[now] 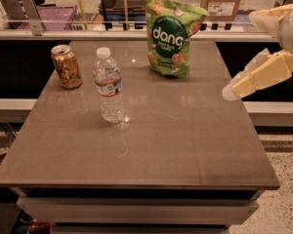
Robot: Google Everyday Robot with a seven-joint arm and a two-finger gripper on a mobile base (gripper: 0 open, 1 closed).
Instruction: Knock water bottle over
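The water bottle stands upright on the left half of the brown table. It is clear and ribbed, with a white cap and a narrow red-brown and white label band. My gripper is pale cream and hovers over the table's right edge. It points left, far to the right of the bottle and above the surface, and touches nothing.
A gold drink can stands upright left of the bottle, near the table's back left. A green "dang" chip bag stands at the back centre. Behind the table are a rail, shelves and a cardboard box.
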